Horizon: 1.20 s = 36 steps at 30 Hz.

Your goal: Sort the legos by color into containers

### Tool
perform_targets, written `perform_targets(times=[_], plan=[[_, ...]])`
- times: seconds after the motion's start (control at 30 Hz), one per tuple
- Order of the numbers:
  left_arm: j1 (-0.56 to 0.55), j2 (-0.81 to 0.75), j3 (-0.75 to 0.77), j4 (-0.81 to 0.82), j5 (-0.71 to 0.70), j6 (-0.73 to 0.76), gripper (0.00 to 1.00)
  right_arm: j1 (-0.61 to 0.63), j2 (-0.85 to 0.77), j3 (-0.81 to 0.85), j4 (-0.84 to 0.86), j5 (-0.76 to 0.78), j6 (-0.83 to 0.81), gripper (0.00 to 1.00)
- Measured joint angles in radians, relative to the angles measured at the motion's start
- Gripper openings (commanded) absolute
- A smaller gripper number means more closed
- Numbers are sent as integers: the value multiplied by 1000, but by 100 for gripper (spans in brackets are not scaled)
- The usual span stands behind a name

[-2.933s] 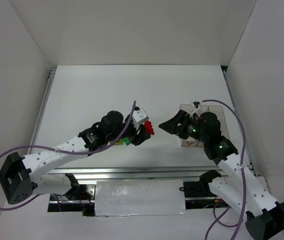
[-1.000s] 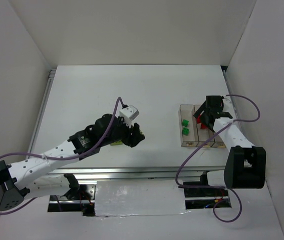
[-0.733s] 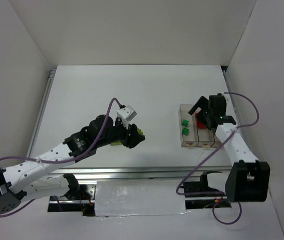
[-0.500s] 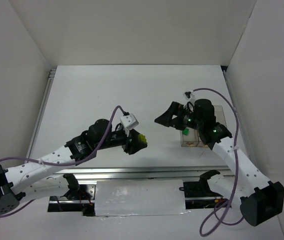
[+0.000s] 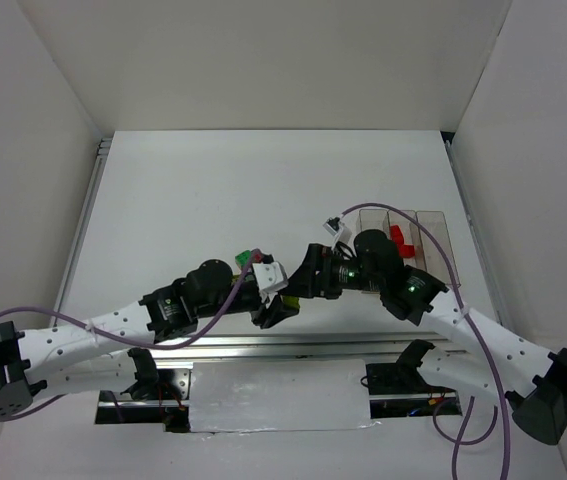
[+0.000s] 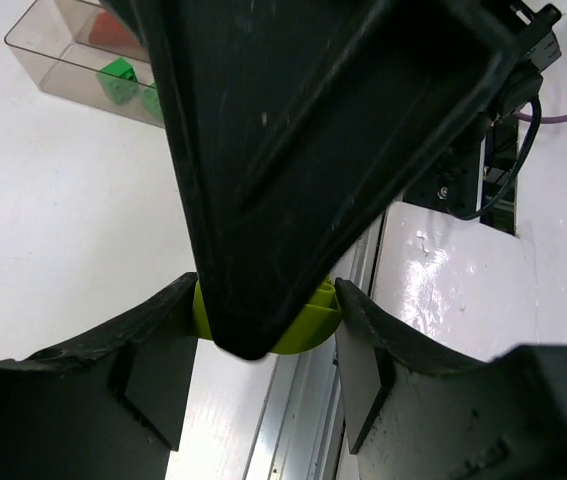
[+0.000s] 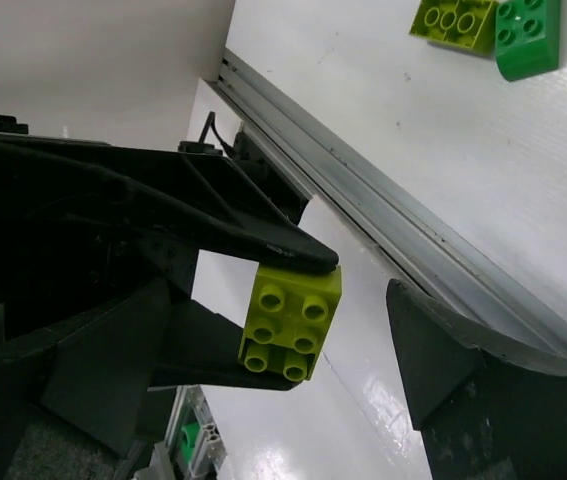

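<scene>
Left gripper point(image 6: 263, 350) pinching yellow-green lego point(image 7: 291, 322), lower centre of top view; right gripper point(image 5: 308, 281) spread wide, fingers flanking it.

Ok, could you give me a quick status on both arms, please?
Left gripper shut on a yellow-green brick. Right gripper open around it, no grip yet. Two loose bricks on table, out of the way.
</scene>
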Motion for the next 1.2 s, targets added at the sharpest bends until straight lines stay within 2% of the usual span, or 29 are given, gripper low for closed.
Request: perform_targets(times=[0.07,0.13,0.17,0.2,0.23,0.3,0.33,0.37,0.4,0.43,0.47,0.6,0.67,0.73,0.9,1.0,1.13,1.2], plan=[[-20,0,0,5,-23,14,0,25,0,-12,0,16,10,91],[-37,0,0,13,-43,26,0,42,0,-21,2,25,18,78],[-43,0,0,16,-53,27,0,49,0,-26,6,27,24,68],[-49,0,0,18,-62,29,0,55,0,-32,11,28,30,45],[-53,0,0,19,-69,30,0,61,0,-36,15,28,31,27],[-59,0,-1,22,-94,48,0,64,0,-49,30,45,67,0],[-61,0,-1,19,-101,51,1,64,-1,-53,34,51,80,0],[-63,2,-1,19,-114,52,20,66,-1,-57,44,56,87,0],[-66,4,-1,20,-124,50,33,67,-4,-59,48,60,86,0],[-67,6,-1,22,-134,47,52,68,-7,-61,49,65,86,0],[-69,13,3,23,-152,43,99,68,-11,-63,50,75,86,0],[-74,71,53,-5,-272,-3,100,58,-17,-63,45,119,59,0],[-73,109,92,-36,-343,-33,100,10,-18,-59,24,150,28,0],[-73,127,127,-78,-431,-69,100,-95,-17,-50,-31,195,-18,0],[-48,124,219,-238,-673,-232,99,-507,23,26,-170,404,-124,0],[43,122,278,-364,-752,-363,100,-665,126,128,-222,544,-164,0],[230,98,294,-486,-757,-490,99,-863,314,240,-221,612,-190,0],[278,76,278,-531,-756,-535,99,-914,390,270,-228,652,-193,1]])
